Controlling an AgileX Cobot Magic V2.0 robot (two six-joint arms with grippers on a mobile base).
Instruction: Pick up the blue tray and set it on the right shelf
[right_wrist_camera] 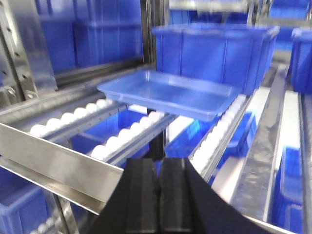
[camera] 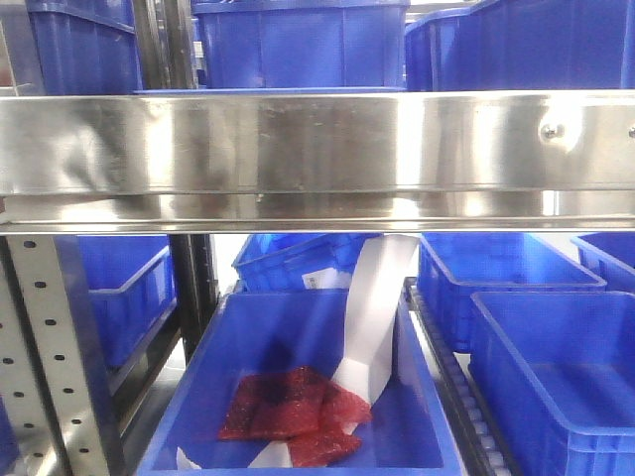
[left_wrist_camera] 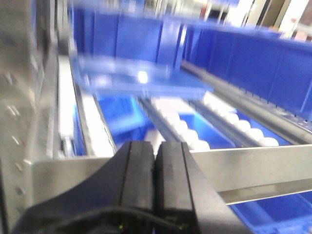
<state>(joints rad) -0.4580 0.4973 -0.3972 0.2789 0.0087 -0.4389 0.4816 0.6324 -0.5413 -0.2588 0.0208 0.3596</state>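
Steel racking fills the front view: a wide shiny rail (camera: 298, 149) of the shelf runs straight across, with grey perforated uprights (camera: 50, 357) below it at the left. Above the rail only a thin blue edge of the tray (camera: 268, 91) shows, with deep blue bins (camera: 298, 40) standing behind it. Below the rail, an open bin (camera: 298, 337) holds red mesh packets (camera: 293, 416) and a white paper strip (camera: 372, 317) leaning up its back wall. More bins sit beside it on the right.

From the left wrist the picture is blurred. The left gripper (left_wrist_camera: 155, 161) sits low in the frame, its black fingers (left_wrist_camera: 139, 175) pressed together with nothing between them. Just beyond it is the rail (left_wrist_camera: 253, 165), and past the rail the tray (left_wrist_camera: 141, 80) lies on the roller lanes (left_wrist_camera: 234, 122), in front of a row of bins.

From the right wrist things are clearer. The right gripper (right_wrist_camera: 158, 195) is likewise closed flat, pad against pad, holding nothing. Beyond the rail (right_wrist_camera: 58, 161) the tray (right_wrist_camera: 170, 92) rests level on white rollers (right_wrist_camera: 122, 139), well apart from the gripper. Its far edge sits close to a deep bin (right_wrist_camera: 214, 53); I cannot tell whether they touch. Lower bins show through the gaps under the rollers.
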